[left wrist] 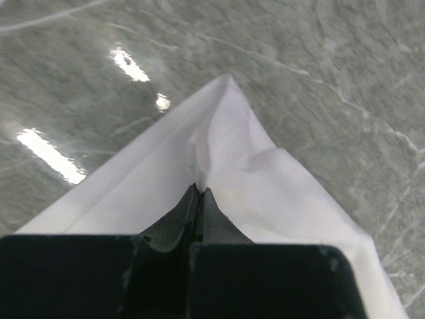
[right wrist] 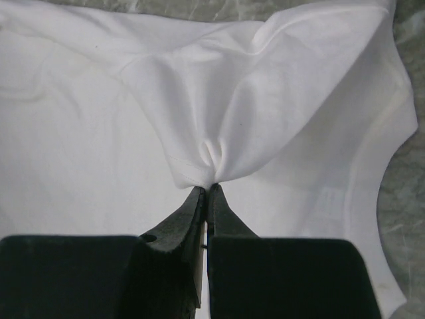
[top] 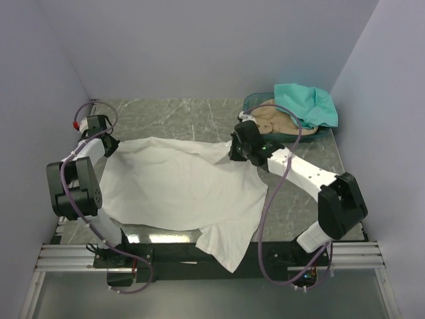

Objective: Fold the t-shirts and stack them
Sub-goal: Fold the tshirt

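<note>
The white t-shirt [top: 172, 189] lies spread across the middle of the marble table, one part hanging over the near edge. My left gripper [top: 111, 147] is shut on its left corner; the left wrist view shows the cloth [left wrist: 252, 173] pinched at my gripper's tips [left wrist: 199, 189]. My right gripper [top: 234, 154] is shut on a fold at its right side; the right wrist view shows the hem [right wrist: 199, 166] bunched at my gripper's tips [right wrist: 206, 189]. The teal t-shirt [top: 307, 104] and the tan t-shirt [top: 275, 119] sit in the green basket at the back right.
The rectangular translucent green basket [top: 252, 102] stands at the back right corner, close behind the right arm. Grey walls close in the table on three sides. Bare marble [top: 179, 116] shows behind the white shirt.
</note>
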